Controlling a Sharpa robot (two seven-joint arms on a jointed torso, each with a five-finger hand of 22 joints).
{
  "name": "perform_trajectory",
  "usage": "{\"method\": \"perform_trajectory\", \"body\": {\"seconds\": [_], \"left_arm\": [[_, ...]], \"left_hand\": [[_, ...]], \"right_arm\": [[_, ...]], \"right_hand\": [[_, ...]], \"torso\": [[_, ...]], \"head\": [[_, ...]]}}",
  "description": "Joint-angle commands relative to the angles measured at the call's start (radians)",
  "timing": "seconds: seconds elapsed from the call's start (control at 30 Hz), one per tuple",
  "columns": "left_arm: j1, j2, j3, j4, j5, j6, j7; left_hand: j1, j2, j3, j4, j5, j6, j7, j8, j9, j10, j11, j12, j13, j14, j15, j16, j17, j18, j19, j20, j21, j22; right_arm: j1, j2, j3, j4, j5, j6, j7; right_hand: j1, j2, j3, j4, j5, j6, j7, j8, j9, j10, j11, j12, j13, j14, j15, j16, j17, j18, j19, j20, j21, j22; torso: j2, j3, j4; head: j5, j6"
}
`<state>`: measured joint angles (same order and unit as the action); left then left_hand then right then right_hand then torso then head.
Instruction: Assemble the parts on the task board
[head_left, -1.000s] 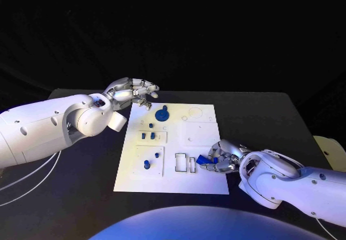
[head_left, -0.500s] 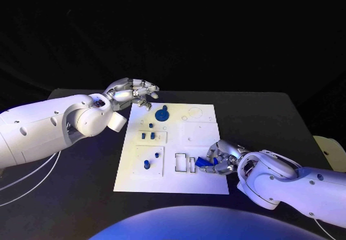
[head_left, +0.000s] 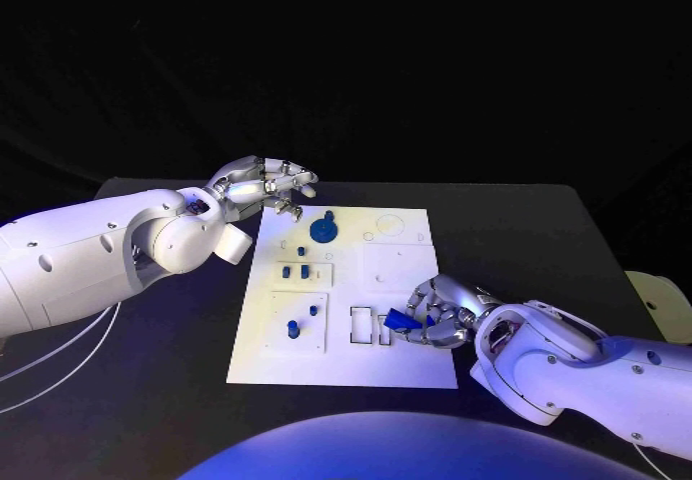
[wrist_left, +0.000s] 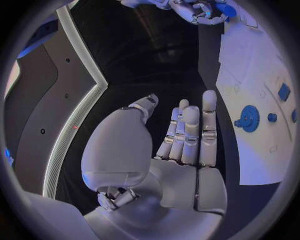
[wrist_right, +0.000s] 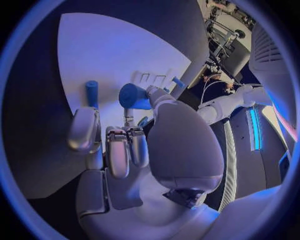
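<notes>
The white task board (head_left: 404, 275) lies in the middle of the black table. My right hand (head_left: 444, 312) is low over the board's near right part and pinches a small blue part (head_left: 400, 320), just right of two empty rectangular slots (head_left: 369, 325). The right wrist view shows that blue part (wrist_right: 134, 96) at the fingertips, with a blue peg-like piece (wrist_right: 92, 92) beside one finger. My left hand (head_left: 268, 184) hovers off the board's far left corner and holds nothing; its fingers (wrist_left: 190, 132) are stretched out. A blue gear (head_left: 325, 230) sits on the board's far part.
Two small blue pieces (head_left: 296, 271) sit in a recess at the board's left middle, and blue pegs (head_left: 297, 328) stand in the recess nearer to me. The left wrist view shows the gear (wrist_left: 250, 118) and a small blue square (wrist_left: 284, 91) on the board.
My right hand has shifted slightly left with the blue part, closer to the rectangular slots. The left hand has stayed where it was.
</notes>
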<state>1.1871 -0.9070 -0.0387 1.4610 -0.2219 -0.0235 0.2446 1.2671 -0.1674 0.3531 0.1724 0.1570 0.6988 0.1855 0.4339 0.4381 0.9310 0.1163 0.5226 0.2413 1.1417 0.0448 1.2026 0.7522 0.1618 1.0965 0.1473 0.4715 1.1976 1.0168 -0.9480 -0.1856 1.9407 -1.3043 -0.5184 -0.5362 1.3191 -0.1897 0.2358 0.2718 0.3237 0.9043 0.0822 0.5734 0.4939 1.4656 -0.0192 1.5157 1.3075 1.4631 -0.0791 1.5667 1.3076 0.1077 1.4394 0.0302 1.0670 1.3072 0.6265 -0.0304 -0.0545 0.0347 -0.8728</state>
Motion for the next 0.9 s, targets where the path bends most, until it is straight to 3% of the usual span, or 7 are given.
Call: {"method": "perform_trajectory", "body": {"seconds": [0.03,0.37,0.47,0.53,0.9], "left_arm": [[0.000,0.002,0.001,0.002,-0.001,0.014,0.004],[0.000,0.003,0.001,0.002,-0.001,0.015,0.005],[0.000,0.004,0.001,0.002,-0.001,0.016,0.005],[0.000,0.004,0.001,0.002,-0.001,0.017,0.004],[0.000,0.007,0.001,0.002,-0.001,0.021,0.002]], "left_hand": [[0.008,0.004,-0.006,0.002,-0.005,-0.005,0.000,0.004,0.001,-0.004,-0.001,0.005,0.001,-0.008,0.001,-0.004,-0.001,0.019,-0.002,0.003,-0.001,-0.002],[0.008,0.004,-0.006,0.002,-0.005,-0.005,0.000,0.004,0.001,-0.004,-0.001,0.005,0.001,-0.008,0.001,-0.004,-0.001,0.019,-0.002,0.003,-0.001,-0.002],[0.008,0.004,-0.006,0.002,-0.005,-0.005,0.000,0.004,0.001,-0.004,-0.001,0.005,0.001,-0.008,0.001,-0.004,-0.001,0.019,-0.002,0.003,-0.001,-0.002],[0.008,0.004,-0.006,0.002,-0.005,-0.005,0.000,0.004,0.001,-0.004,-0.001,0.005,0.001,-0.008,0.001,-0.004,-0.001,0.019,-0.002,0.003,-0.001,-0.002],[0.010,0.006,-0.008,0.005,-0.005,-0.007,0.000,0.006,0.001,-0.005,-0.001,0.007,0.002,-0.009,0.002,-0.003,0.000,0.019,-0.004,0.003,-0.002,-0.002]], "right_arm": [[0.005,-0.003,0.001,0.012,0.009,-0.041,0.037],[0.009,0.028,0.002,-0.003,0.060,-0.011,0.042],[0.008,0.050,0.002,-0.016,0.075,-0.005,0.037],[0.008,0.067,0.002,-0.025,0.073,-0.005,0.026],[0.007,0.124,0.003,-0.063,0.067,0.012,-0.005]], "right_hand": [[0.014,0.025,0.083,0.011,0.005,0.050,-0.041,0.010,0.008,0.055,-0.009,0.006,0.190,0.108,-0.008,0.004,0.263,-0.014,0.001,-0.008,0.005,0.055],[-0.029,0.016,0.110,0.016,0.009,0.062,-0.042,0.005,0.005,0.058,-0.011,0.007,0.194,0.108,-0.009,0.004,0.263,-0.014,0.001,-0.010,0.003,0.056],[-0.059,0.017,0.123,0.017,0.008,0.067,-0.042,0.002,0.004,0.058,-0.010,0.006,0.193,0.108,-0.009,0.004,0.263,-0.014,0.001,-0.010,0.001,0.057],[-0.119,0.019,0.137,0.016,0.024,0.085,-0.046,0.008,0.008,0.061,-0.013,0.007,0.197,0.108,-0.011,0.004,0.263,-0.014,0.003,-0.011,0.003,0.059],[-0.211,0.016,0.161,0.018,0.024,0.118,-0.057,0.023,0.020,0.070,-0.023,0.015,0.210,0.108,-0.019,0.004,0.263,-0.015,0.006,-0.018,0.004,0.063]], "torso": [[0.001,-0.0001,0.0003],[0.001,0.0001,0.0008],[0.002,0.0002,0.0010],[0.001,0.0003,0.0009],[0.002,-0.0008,0.0019]], "head": [[0.000,0.000],[0.003,0.000],[0.003,0.000],[0.005,0.000],[0.005,0.000]]}}
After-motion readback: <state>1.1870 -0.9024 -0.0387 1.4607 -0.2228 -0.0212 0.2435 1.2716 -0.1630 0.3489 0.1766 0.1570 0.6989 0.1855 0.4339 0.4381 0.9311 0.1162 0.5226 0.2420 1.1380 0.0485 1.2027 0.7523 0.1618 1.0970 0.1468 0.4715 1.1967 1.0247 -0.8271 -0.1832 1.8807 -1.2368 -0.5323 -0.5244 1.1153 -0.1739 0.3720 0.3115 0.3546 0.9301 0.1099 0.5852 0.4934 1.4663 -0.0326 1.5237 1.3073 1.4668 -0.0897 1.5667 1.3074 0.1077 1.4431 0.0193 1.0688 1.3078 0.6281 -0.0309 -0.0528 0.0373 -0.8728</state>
